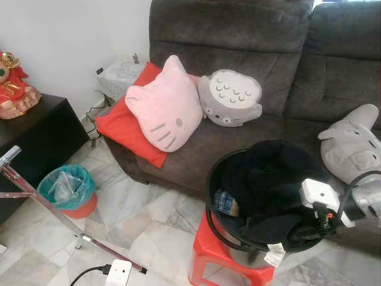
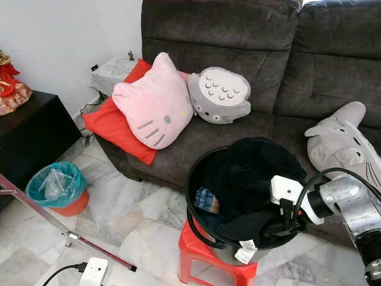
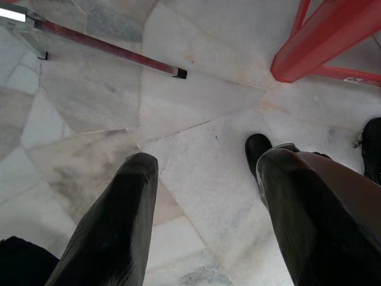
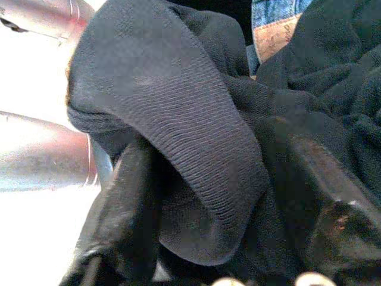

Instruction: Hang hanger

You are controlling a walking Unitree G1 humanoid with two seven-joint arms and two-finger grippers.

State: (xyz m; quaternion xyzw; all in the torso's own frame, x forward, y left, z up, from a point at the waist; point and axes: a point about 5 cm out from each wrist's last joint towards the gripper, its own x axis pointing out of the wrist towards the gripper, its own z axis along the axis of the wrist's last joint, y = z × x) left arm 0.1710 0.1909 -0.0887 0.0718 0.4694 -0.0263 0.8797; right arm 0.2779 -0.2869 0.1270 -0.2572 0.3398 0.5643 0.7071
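We see a round black laundry basket (image 2: 199, 208) standing on a red plastic stool (image 2: 205, 262) in front of a dark grey sofa (image 2: 238, 65), heaped with dark clothes (image 2: 250, 179) and a bit of blue denim (image 2: 205, 199) near its left wall. Our right gripper (image 2: 280, 229) is down at the basket's right rim, and in the right wrist view its black fingers (image 4: 125, 208) sit on either side of a thick fold of ribbed black fabric (image 4: 178, 131), open around it. Our left gripper (image 3: 202, 220) hangs low over the pale marble floor (image 3: 196, 119), fingers spread wide with nothing between them, near a leg of the stool. On the sofa lie a pink cat-face cushion (image 2: 155, 107) over a red cushion (image 2: 110, 128), a grey plush (image 2: 220, 95) just beside them and another grey plush (image 2: 342, 143) at the right. We cannot make out a hanger anywhere in these views, so we cannot tell where it is
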